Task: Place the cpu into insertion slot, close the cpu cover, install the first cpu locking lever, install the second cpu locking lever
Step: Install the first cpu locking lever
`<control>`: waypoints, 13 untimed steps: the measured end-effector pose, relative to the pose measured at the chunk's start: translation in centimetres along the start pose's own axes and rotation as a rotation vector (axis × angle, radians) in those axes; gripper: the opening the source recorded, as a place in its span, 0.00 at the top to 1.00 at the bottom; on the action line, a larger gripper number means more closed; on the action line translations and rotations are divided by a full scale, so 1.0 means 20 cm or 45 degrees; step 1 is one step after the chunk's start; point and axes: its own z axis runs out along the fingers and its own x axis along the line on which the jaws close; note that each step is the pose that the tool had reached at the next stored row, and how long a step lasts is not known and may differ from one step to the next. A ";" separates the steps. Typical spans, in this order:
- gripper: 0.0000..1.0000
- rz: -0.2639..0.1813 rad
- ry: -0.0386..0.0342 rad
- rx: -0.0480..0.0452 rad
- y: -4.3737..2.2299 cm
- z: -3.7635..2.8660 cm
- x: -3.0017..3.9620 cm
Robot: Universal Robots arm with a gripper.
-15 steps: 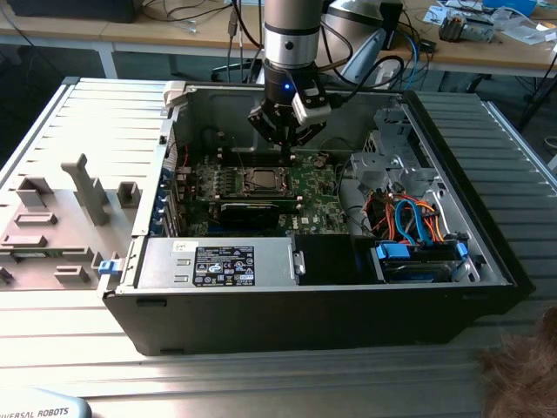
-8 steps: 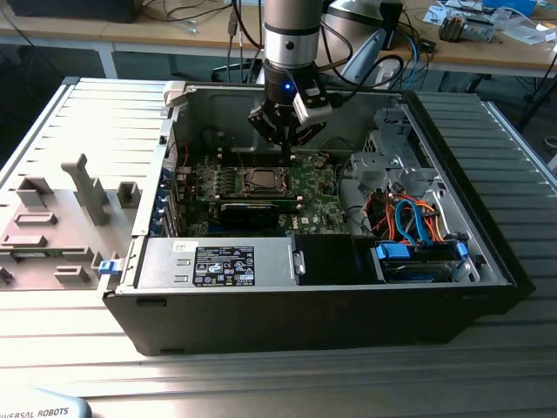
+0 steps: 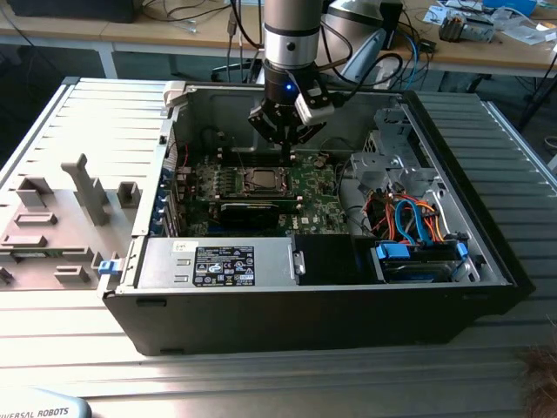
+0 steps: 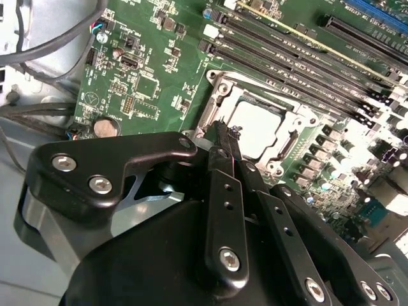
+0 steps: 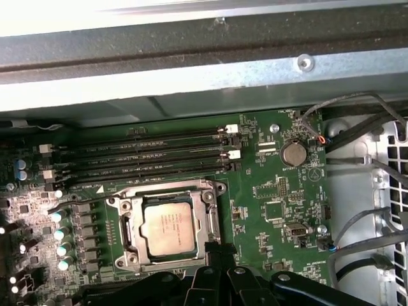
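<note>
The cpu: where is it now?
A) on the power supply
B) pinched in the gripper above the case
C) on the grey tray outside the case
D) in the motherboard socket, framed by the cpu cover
D: in the first wrist view the cpu lies flat on the motherboard, with the cpu cover framing it.

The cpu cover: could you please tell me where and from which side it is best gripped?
Probably by its outer rim, from above. The cpu cover lies flat, framing the cpu, so it offers no tall sides; only its thin edge can be pinched. The edge nearest the hand looks easiest to reach.
</note>
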 end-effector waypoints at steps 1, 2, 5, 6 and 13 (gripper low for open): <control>0.89 -0.006 -0.0003 0.000 0.000 0.000 0.000; 0.89 -0.009 -0.0005 0.000 0.000 0.000 0.000; 0.89 -0.020 0.0002 -0.001 0.000 0.000 0.000; 0.89 -0.026 0.0045 -0.001 0.000 -0.001 0.000; 0.89 -0.063 0.0276 -0.001 0.000 0.000 0.000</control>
